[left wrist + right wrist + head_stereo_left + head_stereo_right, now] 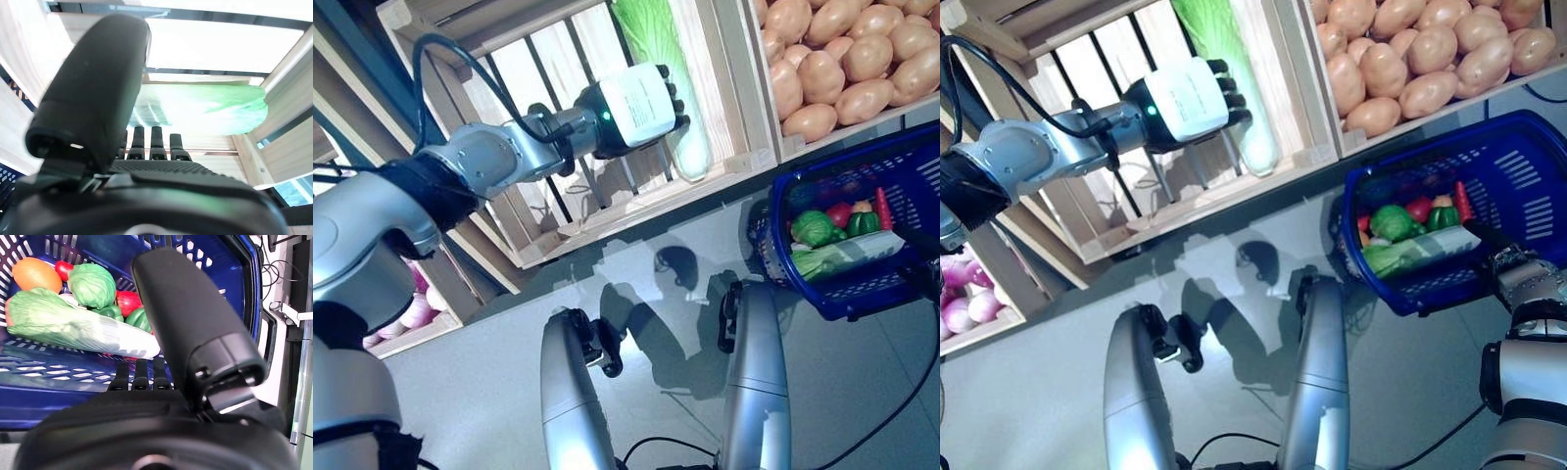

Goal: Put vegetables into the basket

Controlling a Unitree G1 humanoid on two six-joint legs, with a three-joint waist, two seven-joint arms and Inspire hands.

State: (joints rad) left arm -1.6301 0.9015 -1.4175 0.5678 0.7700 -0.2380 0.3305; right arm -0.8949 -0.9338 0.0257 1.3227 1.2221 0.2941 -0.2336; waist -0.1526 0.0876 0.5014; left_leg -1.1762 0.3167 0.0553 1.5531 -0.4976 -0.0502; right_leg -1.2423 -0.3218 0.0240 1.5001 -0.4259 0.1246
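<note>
Pale green and long, the napa cabbage [666, 78] lies in the wooden crate [724, 98], its long axis running from the crate's back to its front lip; my left hand [636, 106] hovers just before it, fingers straight and loose, nothing held. My right hand [1518, 279] is near the blue basket's rim, fingers straight and open, so the left is nearer; no writing I can read.

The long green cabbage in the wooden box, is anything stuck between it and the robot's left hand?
Nothing visible is. The left hand reaches into the wooden crate right beside the napa cabbage, fingers next to it. The left wrist view shows only open air between fingers and cabbage. The blue basket waits off to the right.
</note>
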